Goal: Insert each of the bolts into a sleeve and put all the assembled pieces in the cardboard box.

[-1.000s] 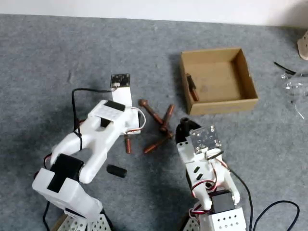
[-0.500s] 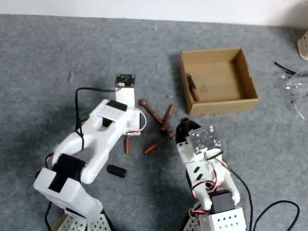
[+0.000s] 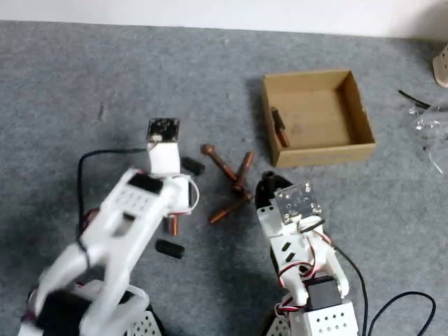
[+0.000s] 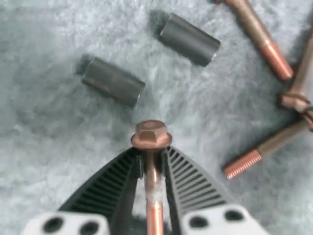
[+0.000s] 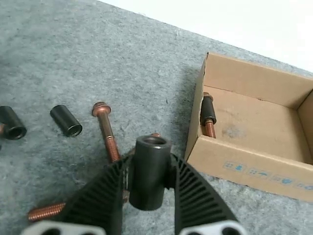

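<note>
My left gripper (image 4: 151,152) is shut on a copper bolt (image 4: 151,135), held just above the carpet with its hex head past the fingertips. In the high view this bolt (image 3: 172,225) pokes out beside the left arm. Two black sleeves (image 4: 113,81) (image 4: 190,39) lie a little beyond the bolt head. My right gripper (image 5: 149,164) is shut on an upright black sleeve (image 5: 149,147), near the box's front left corner. Three loose bolts (image 3: 219,161) (image 3: 243,168) (image 3: 227,208) lie between the arms. The cardboard box (image 3: 359,105) holds one assembled piece (image 3: 280,127) along its left wall.
One sleeve (image 3: 192,166) lies next to the left wrist and another (image 3: 169,248) lies near the left arm's lower part. Clear plastic and a cable (image 3: 420,112) lie at the right edge. Open grey carpet stretches across the far left.
The left arm has swung back and to the left with the bolt in its gripper, uncovering a sleeve beside its wrist. The right arm has kept still.
</note>
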`<action>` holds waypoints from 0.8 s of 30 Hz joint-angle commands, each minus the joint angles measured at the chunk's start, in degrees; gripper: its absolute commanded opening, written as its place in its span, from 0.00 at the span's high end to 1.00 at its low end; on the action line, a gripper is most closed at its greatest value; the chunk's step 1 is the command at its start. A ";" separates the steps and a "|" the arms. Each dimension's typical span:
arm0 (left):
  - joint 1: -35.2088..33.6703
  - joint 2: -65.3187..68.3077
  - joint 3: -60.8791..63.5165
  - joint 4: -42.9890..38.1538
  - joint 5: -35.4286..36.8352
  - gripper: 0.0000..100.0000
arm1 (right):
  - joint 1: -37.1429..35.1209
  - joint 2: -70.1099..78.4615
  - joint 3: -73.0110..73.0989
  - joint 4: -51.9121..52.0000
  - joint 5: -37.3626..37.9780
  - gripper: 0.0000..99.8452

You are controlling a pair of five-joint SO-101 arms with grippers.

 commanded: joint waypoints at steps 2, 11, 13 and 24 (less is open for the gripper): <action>-0.22 -18.07 5.93 0.26 -1.32 0.99 | 0.66 -1.27 5.23 -2.42 0.44 1.00; -0.22 -51.30 20.35 0.26 -3.60 0.99 | -1.01 -1.27 5.23 -2.42 0.44 1.00; -0.22 -57.89 23.34 0.26 -3.60 0.99 | -2.95 -1.27 5.23 -2.42 0.53 1.00; -2.51 -77.67 32.31 -0.70 -3.34 0.99 | -4.62 -1.27 5.23 -2.15 0.53 1.00</action>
